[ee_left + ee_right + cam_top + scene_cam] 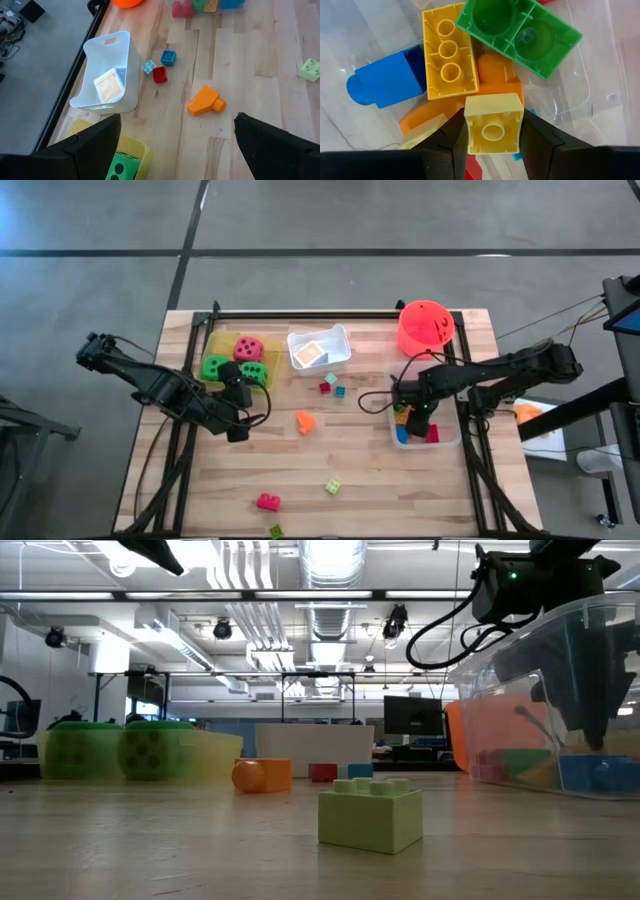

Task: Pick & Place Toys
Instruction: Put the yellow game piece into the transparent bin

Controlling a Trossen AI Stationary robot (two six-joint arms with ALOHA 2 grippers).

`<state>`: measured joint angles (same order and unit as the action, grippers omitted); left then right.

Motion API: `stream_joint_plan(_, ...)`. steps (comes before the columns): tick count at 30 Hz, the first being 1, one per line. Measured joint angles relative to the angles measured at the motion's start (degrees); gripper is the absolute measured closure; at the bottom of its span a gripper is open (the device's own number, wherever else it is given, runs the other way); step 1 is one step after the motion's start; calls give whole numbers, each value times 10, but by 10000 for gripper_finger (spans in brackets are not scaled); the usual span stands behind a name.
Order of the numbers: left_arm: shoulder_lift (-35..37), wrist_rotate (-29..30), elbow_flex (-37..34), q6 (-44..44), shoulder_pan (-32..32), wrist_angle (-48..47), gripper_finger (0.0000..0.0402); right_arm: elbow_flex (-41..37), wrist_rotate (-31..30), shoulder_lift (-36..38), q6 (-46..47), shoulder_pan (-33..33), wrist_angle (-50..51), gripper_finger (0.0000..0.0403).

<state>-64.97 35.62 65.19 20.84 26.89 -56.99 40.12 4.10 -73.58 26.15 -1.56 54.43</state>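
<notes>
Bricks fill the clear tray point(452, 438) by the desk's right edge, where the right tool point(493, 131) clamps a pale yellow brick point(493, 123) just above them. Left tool point(175, 145), fingers spread wide and empty, hovers near the yellow tray point(222, 344) of dice point(249, 349), with an orange brick point(305, 420) lying mid-desk.

Green die point(121, 167) cut off by edge; card point(311, 354) print illegible.

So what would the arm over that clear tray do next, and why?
Probably open its fingers and let go. The right gripper is shut on a pale yellow brick and hangs right over the clear tray, above the bricks already lying in it, so the brick should drop in with them. The left gripper waits open near the yellow tray.
</notes>
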Motion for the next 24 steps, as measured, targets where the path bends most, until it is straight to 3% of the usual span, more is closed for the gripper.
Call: stream_joint_plan(24, 0, 7, 0, 0, 0, 1, 27, -1, 7, -3, 54, 0, -8, 251)
